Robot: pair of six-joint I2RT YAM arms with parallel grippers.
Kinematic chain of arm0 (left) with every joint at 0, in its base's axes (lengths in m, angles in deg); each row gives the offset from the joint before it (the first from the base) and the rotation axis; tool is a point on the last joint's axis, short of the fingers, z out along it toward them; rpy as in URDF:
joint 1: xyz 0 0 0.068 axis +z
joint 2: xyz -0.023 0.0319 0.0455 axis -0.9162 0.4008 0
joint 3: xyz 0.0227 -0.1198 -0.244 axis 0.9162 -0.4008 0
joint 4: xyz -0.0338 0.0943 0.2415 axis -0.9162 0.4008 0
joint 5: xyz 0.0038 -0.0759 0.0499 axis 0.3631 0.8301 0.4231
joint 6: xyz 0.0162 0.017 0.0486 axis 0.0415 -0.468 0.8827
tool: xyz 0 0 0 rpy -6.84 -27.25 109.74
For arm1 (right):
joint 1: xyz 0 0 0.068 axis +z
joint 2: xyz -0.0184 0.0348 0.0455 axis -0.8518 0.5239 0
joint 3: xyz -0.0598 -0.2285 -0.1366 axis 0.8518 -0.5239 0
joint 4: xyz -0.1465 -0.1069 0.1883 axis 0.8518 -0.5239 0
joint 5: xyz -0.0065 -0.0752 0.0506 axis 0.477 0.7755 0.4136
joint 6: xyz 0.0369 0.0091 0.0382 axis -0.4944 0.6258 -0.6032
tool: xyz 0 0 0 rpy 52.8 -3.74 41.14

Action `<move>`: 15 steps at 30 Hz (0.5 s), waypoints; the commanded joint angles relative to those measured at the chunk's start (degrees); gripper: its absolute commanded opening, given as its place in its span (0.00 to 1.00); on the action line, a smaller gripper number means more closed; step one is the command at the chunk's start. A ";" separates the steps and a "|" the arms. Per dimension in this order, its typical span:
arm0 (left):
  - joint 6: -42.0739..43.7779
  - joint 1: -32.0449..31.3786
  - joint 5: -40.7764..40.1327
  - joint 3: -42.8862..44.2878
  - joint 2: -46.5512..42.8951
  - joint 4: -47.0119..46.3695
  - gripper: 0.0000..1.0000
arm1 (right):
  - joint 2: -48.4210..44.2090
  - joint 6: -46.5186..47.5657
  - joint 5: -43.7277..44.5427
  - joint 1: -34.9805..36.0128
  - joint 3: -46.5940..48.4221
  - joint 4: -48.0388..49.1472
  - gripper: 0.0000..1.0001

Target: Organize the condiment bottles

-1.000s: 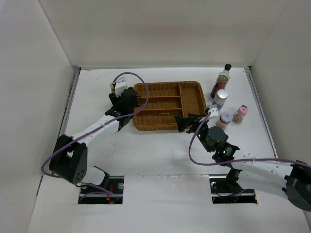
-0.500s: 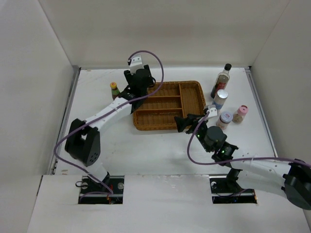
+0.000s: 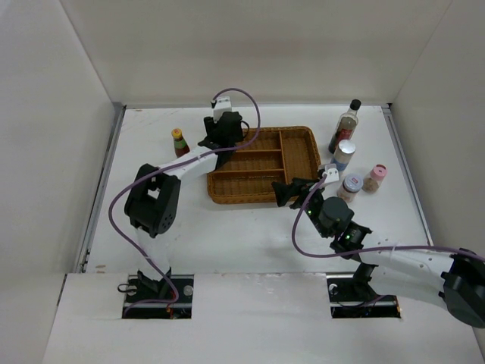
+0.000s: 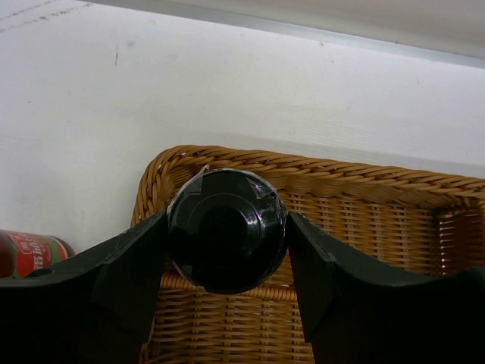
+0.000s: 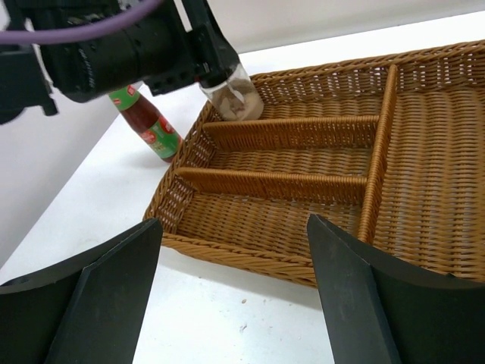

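Observation:
My left gripper [image 3: 222,138] is shut on a squat black-capped bottle [image 4: 226,230], holding it over the back left corner of the wicker tray [image 3: 242,200]. In the right wrist view the same bottle [image 5: 233,95] shows brownish contents. Just left of the tray stands the yellow-capped red-green bottle [image 3: 179,142]. Right of the tray stand the tall dark-sauce bottle [image 3: 345,123], the blue-white cylinder [image 3: 345,154], the white-lidded jar [image 3: 351,186] and the pink-lidded shaker [image 3: 374,177]. My right gripper [image 3: 292,191] is open and holds nothing, well above the table at the tray's front right corner [image 5: 250,258].
The tray has three long compartments on the left and one wide one [image 3: 298,155] on the right. White walls enclose the table on three sides. The left arm's purple cable [image 3: 250,106] loops above the tray's back edge.
The left arm has swung from the tray's left side toward its back left corner with the black-capped bottle, uncovering the yellow-capped bottle. The right gripper has opened a little wider.

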 commanded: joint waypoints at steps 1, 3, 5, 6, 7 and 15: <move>0.12 0.42 1.59 2.39 1.13 -4.22 0.50 | -0.29 0.09 -0.03 -0.55 0.73 3.20 0.84; -0.15 0.34 2.21 2.21 2.54 -4.22 0.57 | -0.02 0.09 -0.03 -0.64 0.73 3.20 0.84; -0.41 0.16 2.03 1.86 2.98 -4.22 0.63 | -0.02 0.09 -0.03 -0.64 0.73 3.20 0.84; -0.50 0.16 2.03 1.86 3.07 -4.22 0.65 | -0.11 0.09 0.06 -0.64 0.73 3.20 0.85; -0.50 0.16 1.95 1.86 2.64 -4.14 0.69 | -0.11 0.09 -0.03 -0.64 0.73 3.20 0.85; 0.02 0.42 0.80 1.06 -8.95 -0.90 0.90 | 0.24 0.09 -0.11 -0.73 0.81 3.29 0.87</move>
